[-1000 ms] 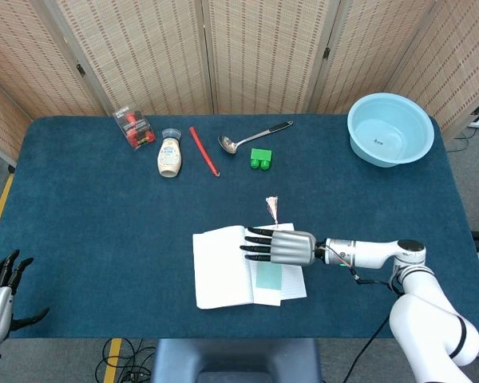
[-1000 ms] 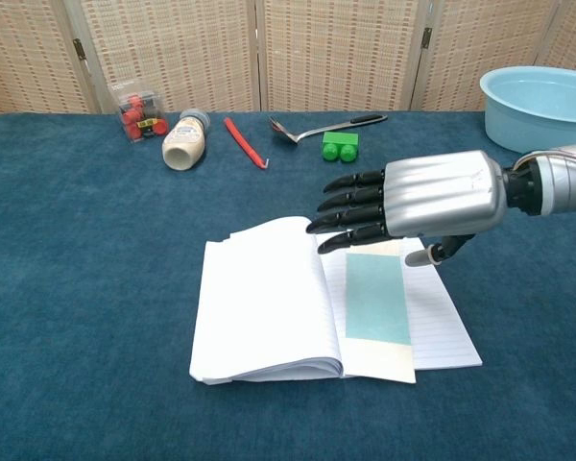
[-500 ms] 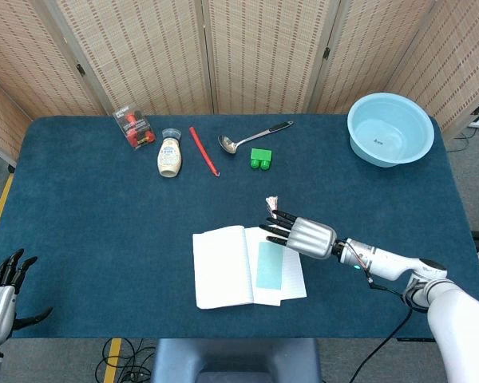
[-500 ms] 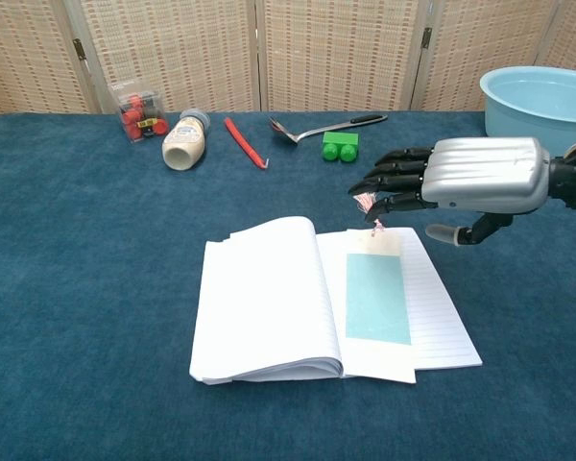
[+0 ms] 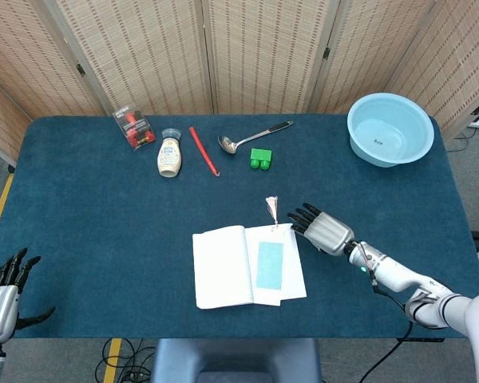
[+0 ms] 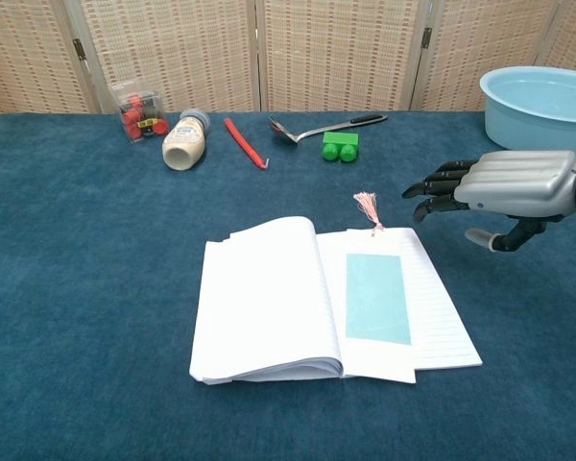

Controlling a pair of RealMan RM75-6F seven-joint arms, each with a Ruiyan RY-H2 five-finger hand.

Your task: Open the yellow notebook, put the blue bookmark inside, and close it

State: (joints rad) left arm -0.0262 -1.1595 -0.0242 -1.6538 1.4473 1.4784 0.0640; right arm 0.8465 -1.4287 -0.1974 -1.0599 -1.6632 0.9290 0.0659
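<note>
Right hand (image 6: 515, 185), fingers apart and empty, has withdrawn right off the bookmark (image 6: 376, 298).

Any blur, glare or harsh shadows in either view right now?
Head view: sharp, even light, no glare; the notebook pages are bright but their edges stay clear. Chest view: right hand crisp with no motion smear, ruled lines readable, only a soft shadow under the bookmark tassel.

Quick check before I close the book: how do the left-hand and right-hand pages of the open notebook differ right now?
The left page of the open white-paged notebook is bare and bulges upward near the spine; the lined right page lies flat. The right page carries the pale blue rectangular bookmark, its pink tassel past the top edge; the left page carries nothing. Both pages are white and untouched: the right hand hovers off to the side, fingers apart, holding nothing.
</note>
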